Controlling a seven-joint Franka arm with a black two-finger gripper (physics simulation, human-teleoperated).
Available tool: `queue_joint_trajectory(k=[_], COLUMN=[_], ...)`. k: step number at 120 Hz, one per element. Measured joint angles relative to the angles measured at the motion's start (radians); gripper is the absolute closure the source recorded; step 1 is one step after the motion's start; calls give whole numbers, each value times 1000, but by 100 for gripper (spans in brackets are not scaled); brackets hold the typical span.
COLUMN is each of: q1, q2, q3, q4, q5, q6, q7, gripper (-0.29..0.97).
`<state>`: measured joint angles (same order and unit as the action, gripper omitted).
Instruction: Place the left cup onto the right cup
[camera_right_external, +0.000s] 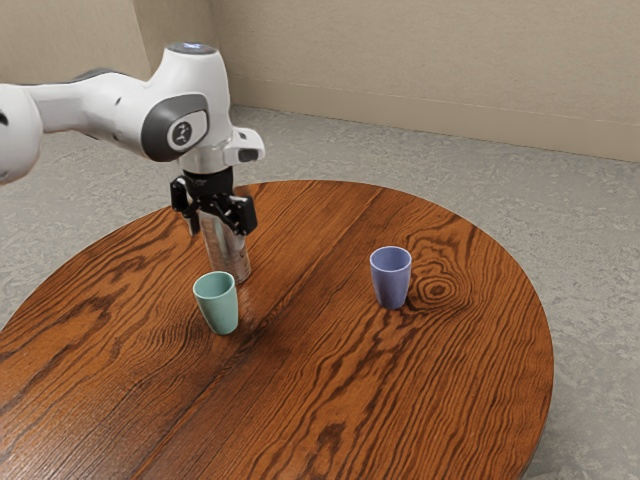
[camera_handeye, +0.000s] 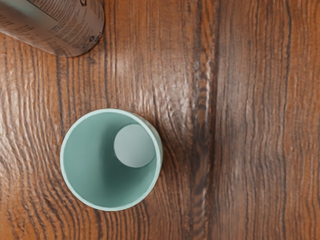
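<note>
On the round wood table (camera_right_external: 350, 400), toward the exterior view's left, stands the teal cup (camera_right_external: 217, 302). It is upright w/ mouth up. Wrist view looks nearly straight down into the teal cup (camera_handeye: 111, 160): inside empty, flat round bottom visible, rim unbroken, bare wood grain (camera_handeye: 250, 125) all around it.

Gripper (camera_right_external: 217, 228) hangs above and slightly behind the teal cup, clear of the rim, no contact. Fingers point down and are closed around the top of the silver can, i.e. the hand is holding the can.

Silver can (camera_right_external: 230, 255) stands upright just behind the teal cup, on the side away from the exterior cam; in the exterior view its top is partly covered by the gripper. In the wrist view the can (camera_handeye: 55, 25) sits near the teal cup's rim w/ a strip of wood between them, so not touching. Printing on its side, too small to read.

Blue cup (camera_right_external: 390, 276) is well apart from the teal cup, toward the exterior view's right and a bit farther back. Also upright, mouth up, standing alone.

Arm (camera_right_external: 110, 105), white w/ grey joints, comes in from the exterior view's left above the teal cup's side of the table. Grey speckled floor (camera_right_external: 560, 200) and beige wall (camera_right_external: 450, 50) lie beyond.
</note>
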<state>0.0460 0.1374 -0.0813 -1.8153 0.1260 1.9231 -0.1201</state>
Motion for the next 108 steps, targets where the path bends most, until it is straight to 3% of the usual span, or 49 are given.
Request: queue_joint_trajectory(k=[34, 108], q1=[0, 9], q2=[-6, 109], q3=[0, 25], q4=[-108, -110], q5=[-1, 1], q6=[108, 274], q7=[-66, -101], gripper=[0, 0])
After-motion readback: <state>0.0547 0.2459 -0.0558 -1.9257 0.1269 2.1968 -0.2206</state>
